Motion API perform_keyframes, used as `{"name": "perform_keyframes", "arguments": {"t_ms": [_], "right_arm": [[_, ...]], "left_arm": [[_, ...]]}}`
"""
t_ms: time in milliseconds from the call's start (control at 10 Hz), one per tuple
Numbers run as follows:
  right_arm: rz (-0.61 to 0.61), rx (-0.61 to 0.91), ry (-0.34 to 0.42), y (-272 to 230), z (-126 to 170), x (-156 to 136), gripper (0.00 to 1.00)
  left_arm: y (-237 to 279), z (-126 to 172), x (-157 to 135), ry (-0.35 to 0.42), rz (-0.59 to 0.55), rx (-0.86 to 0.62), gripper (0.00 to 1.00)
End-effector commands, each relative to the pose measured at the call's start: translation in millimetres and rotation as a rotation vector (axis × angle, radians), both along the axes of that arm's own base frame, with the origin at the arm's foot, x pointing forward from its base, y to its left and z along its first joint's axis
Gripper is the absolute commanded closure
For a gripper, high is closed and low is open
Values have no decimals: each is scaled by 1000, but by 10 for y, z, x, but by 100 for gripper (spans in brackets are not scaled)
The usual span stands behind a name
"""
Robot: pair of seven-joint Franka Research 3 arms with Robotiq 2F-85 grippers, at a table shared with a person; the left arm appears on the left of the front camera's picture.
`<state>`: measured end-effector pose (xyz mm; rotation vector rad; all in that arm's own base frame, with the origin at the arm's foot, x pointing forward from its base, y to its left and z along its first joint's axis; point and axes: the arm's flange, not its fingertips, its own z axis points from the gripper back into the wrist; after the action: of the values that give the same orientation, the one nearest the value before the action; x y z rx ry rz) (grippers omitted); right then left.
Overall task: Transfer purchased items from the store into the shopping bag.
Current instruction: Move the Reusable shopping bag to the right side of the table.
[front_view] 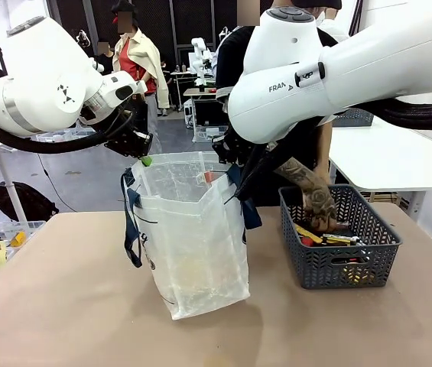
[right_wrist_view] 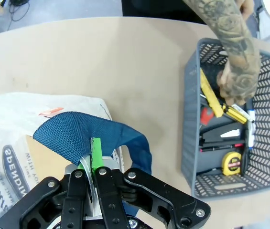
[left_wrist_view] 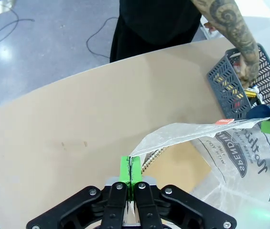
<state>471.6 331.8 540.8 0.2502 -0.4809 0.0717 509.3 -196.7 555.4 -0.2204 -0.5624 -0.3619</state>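
left gripper (left_wrist_view: 130, 168) clamped on the left rim of the shopping bag (front_view: 200, 245); right gripper (right_wrist_view: 95, 155) clenched on its right rim, seemingly by the navy strap (right_wrist_view: 72, 136). hold the mouth wide and level: the person's hand (front_view: 319, 202) is in the store (front_view: 345, 269), right of the bag, among the purchased items (right_wrist_view: 211, 100).

Black body, green pads on left gripper (left_wrist_view: 130, 164). At its tips: shopping bag (left_wrist_view: 206, 143), translucent white, navy print. Same black and green on right gripper (right_wrist_view: 95, 152); navy woven strap (right_wrist_view: 77, 138) just beyond its pads. Well right of that claw: store (right_wrist_view: 189, 119), dark grey lattice. Inside it: yellow packet (right_wrist_view: 211, 98), yellow tape measure (right_wrist_view: 231, 162). Inked patterns over hand (right_wrist_view: 237, 83). Table (right_wrist_view: 125, 62) tan.
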Motion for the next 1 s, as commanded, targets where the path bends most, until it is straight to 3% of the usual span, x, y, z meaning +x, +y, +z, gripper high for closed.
{"name": "perform_keyframes", "arguments": {"t_ms": [0,900], "right_arm": [[-4,-3,0,-22,10,2,100],[-4,-3,0,-22,10,2,100]], "left_arm": [[37,23,7,-3,17,2,100],[37,23,7,-3,17,2,100]]}}
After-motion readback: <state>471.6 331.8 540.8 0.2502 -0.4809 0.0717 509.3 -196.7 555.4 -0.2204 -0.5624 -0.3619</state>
